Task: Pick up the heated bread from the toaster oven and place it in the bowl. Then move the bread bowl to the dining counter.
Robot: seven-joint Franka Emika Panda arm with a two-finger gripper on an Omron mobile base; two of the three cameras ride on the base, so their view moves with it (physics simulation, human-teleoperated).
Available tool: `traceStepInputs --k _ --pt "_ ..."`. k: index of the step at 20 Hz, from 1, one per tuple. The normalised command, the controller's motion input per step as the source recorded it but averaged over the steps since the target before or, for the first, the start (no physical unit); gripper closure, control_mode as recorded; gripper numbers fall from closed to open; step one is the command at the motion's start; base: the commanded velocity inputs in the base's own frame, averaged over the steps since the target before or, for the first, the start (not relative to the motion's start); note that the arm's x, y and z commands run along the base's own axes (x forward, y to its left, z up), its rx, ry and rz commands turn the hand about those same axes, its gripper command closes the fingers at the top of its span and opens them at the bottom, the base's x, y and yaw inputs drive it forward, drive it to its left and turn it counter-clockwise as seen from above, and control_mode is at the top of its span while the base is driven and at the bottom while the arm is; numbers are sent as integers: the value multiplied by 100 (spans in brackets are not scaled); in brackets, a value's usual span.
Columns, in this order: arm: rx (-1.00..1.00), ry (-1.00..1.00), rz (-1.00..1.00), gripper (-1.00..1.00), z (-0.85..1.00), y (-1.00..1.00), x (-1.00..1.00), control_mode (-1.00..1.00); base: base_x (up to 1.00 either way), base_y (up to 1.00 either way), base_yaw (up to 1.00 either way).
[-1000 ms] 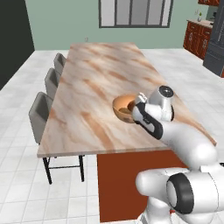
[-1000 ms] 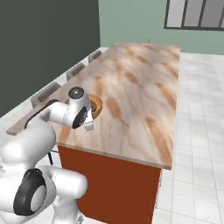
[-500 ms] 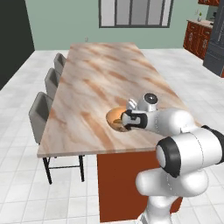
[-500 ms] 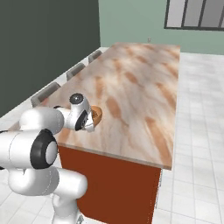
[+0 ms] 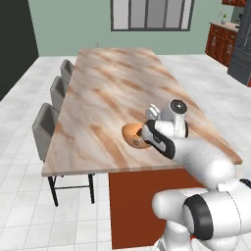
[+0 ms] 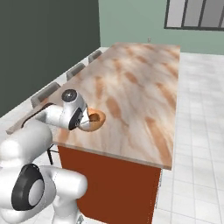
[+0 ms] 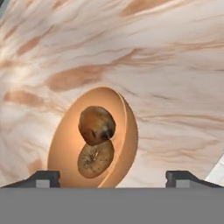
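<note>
The orange-tan bowl rests on the marbled dining counter, near its front edge. Inside it lie two baked pieces: the roundish heated bread with a dark patch, and a flatter brown piece beside it. My gripper is open, its fingertips spread wide to either side of the bowl's near rim and not touching it. From the base, the bowl sits just in front of the gripper. The toaster oven is out of view.
The dining counter runs long, away from the base. Grey stools line its left side. Its front edge lies just nearer the base than the bowl, over the reddish-brown base. Dark red cabinets stand at the far right.
The arm brought the bowl down toward the counter's front edge. The jaws then opened wide and let the bowl go; it now rests on the counter.
</note>
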Motion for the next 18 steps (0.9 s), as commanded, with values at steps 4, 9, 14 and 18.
traceStepInputs --k 4,9,14,18 --pt "0 -31 12 -100 81 0 -100 -100 0 0 0" --pt "0 -23 12 -100 20 0 -100 -100 0 0 0" --pt "-2 -10 11 -100 0 2 -100 -100 0 0 0" --pt "-15 4 13 -100 27 33 -84 -100 0 0 0"
